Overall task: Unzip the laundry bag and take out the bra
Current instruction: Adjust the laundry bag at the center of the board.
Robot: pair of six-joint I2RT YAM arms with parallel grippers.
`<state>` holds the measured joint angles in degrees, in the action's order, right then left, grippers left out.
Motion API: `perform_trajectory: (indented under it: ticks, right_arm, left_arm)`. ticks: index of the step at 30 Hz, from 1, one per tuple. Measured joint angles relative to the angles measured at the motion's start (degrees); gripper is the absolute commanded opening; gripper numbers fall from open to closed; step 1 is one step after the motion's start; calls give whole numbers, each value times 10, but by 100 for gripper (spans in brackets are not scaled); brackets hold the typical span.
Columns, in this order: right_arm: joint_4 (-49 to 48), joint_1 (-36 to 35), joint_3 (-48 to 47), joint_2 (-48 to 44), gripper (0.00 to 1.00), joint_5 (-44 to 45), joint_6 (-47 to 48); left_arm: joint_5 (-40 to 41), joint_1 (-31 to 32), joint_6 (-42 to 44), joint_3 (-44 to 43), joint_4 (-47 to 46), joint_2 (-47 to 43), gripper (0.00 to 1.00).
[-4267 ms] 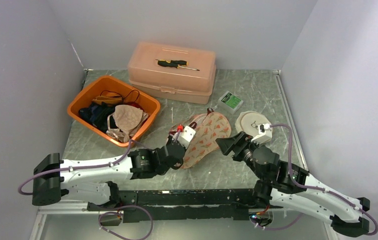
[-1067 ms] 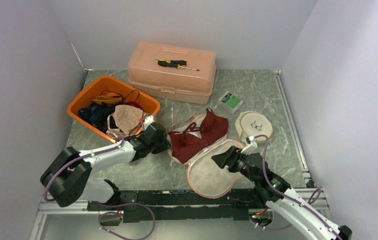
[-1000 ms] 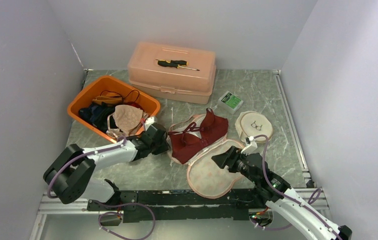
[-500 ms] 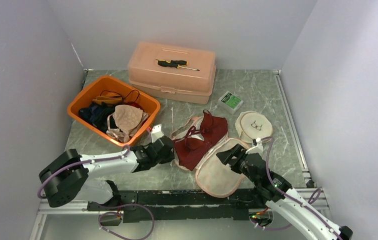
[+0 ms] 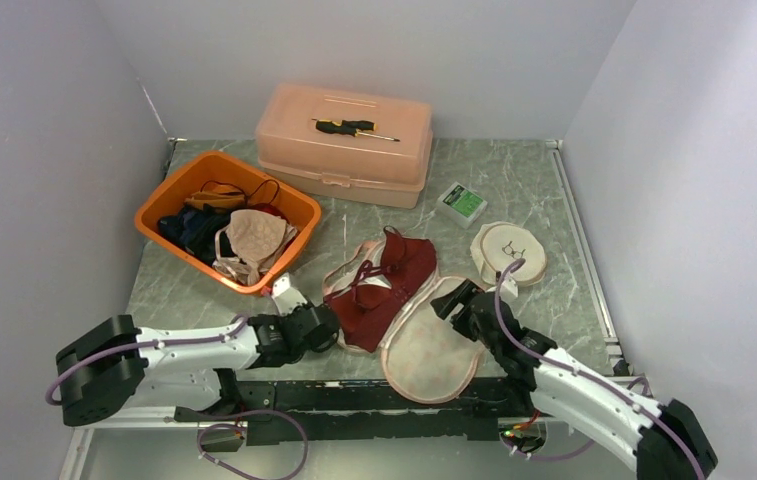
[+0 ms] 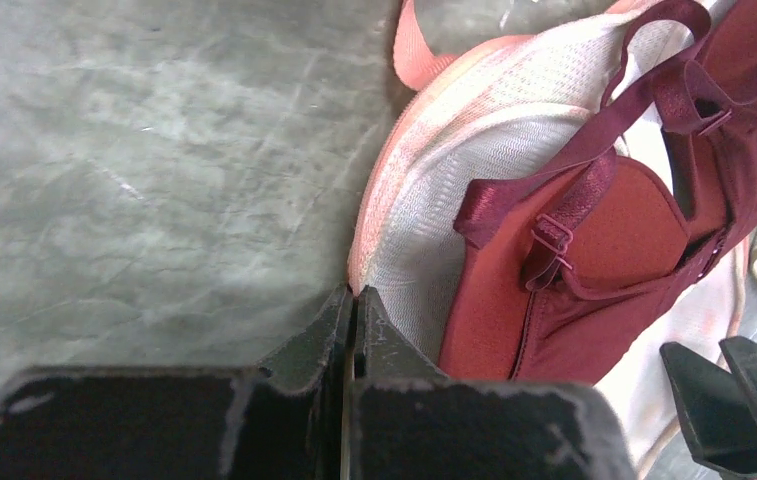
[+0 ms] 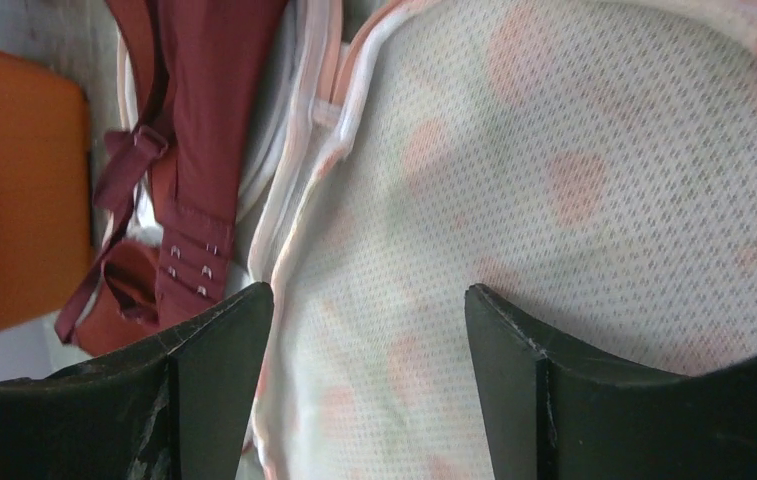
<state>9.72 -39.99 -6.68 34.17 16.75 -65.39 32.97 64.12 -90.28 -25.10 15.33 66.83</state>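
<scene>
The laundry bag [image 5: 428, 348] lies unzipped and spread open like a clamshell, a white mesh with pink spots and a pink rim. The dark red bra [image 5: 386, 282] rests in its left half. My left gripper [image 5: 331, 330] is shut, its tips pinching the bag's pink rim [image 6: 382, 225] at the near left, just beside the bra [image 6: 609, 255]. My right gripper [image 5: 448, 301] hangs open over the flipped-out right half [image 7: 564, 170], holding nothing. The bra's hook band [image 7: 194, 250] shows to the left of that gripper [image 7: 369, 300].
An orange bin [image 5: 168, 203] full of clothes stands at the left. A pink toolbox [image 5: 346, 150] with a screwdriver [image 5: 354, 127] on top is at the back. A small green box [image 5: 462, 203] and a round pouch [image 5: 507, 250] lie right of the bag.
My left gripper closed on the bag's rim and drew the bag with the bra toward the near left. The right gripper came down over the open flap, still open.
</scene>
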Motion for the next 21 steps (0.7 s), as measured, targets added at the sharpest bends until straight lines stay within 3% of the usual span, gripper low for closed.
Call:
perform_trajectory:
  ticks: [8,21]
  right_arm:
    - [-186,54,-12,171,69,-72,24]
    - [-278,109,-87,344,71,-203,98]
  left_arm:
    - [21,13,-65,18,28,-30,3]
    - [24,25,-64,27,-24,5,3]
